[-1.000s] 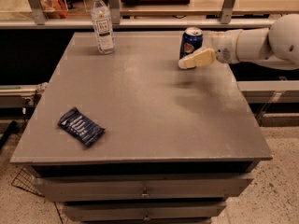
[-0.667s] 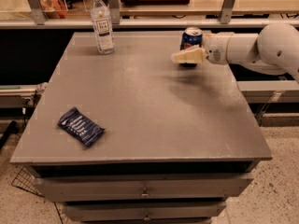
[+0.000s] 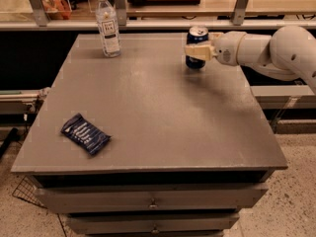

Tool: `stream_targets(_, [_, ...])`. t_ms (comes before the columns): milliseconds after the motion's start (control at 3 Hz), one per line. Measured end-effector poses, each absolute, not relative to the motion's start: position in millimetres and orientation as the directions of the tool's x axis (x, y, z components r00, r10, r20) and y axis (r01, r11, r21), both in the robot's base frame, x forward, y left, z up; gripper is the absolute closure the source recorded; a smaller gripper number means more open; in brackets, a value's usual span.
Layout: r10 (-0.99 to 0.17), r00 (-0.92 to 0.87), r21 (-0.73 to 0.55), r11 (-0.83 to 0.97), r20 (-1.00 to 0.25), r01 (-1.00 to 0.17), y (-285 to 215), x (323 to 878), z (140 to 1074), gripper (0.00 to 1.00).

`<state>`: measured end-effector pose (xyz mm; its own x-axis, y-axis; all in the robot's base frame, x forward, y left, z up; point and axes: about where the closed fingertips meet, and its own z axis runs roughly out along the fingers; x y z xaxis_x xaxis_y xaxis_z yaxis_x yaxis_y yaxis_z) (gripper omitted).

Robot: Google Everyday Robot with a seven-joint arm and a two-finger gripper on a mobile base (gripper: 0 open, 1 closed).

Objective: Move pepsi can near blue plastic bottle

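A white robot arm [image 3: 269, 51], cut off at the right edge of the frame, reaches in over the far right part of a grey flat-topped bench [image 3: 163, 107], its cream-coloured hand [image 3: 199, 51] set against a small dark blue metal Pepsi can [image 3: 196, 36] with a silver top. Part of the hand crosses the front of the can and hides its middle band and most of its logo; whether the hand is clamped on the can or merely around it cannot be told. The can is upright near the bench's back edge. Well apart from it, at the back left corner, stands a tall clear plastic bottle [image 3: 108, 26] with a white cap and a white label with dark print too small to read; how full it is cannot be made out. Near the front left edge a flat dark blue snack packet [image 3: 85, 133] lies askew. Beneath the top, two grey drawers [image 3: 153, 197] are closed, their contents hidden. Behind the bench, a shelf [image 3: 163, 4] holds objects cropped by the top of the frame.
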<state>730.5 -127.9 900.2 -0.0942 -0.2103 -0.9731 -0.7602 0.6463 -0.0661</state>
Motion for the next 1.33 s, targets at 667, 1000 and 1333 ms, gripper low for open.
stream_targets(667, [-0.211, -0.068, -0.083, 0.634, -0.975, -0.769, -128.0, 737.0, 938.0, 1.00])
stream_targets(1000, [-0.203, -0.068, -0.075, 0.622, -0.977, -0.780, -109.1, 748.6, 935.0, 1.00])
stream_targets(1333, [-0.195, -0.083, -0.049, 0.587, -0.977, -0.808, -73.6, 769.1, 927.0, 1.00])
